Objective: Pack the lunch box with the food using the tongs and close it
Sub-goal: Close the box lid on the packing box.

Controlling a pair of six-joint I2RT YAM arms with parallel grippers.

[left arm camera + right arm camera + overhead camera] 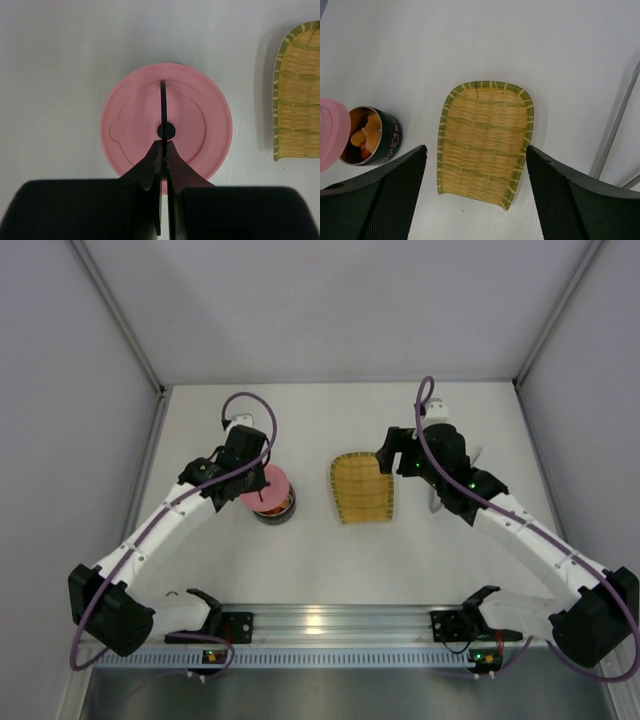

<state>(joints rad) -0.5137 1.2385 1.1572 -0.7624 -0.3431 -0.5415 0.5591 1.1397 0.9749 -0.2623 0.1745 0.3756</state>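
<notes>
Left arm (pixel 160 520) and right arm (pixel 530 535): white link shells, black joints, black base blocks. A purple cable (pixel 245 396) loops along each. Small green lights (pixel 470 481) on the right wrist housing. Jaws matte black; right pair finely cross-hatched, left pair tapers to narrow tips.

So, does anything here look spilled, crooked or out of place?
Nothing looks spilled or damaged. Only the pink lid, pinched by the left fingers, is not seated: it hangs off-centre above the open lunch box, whose food shows inside.
</notes>
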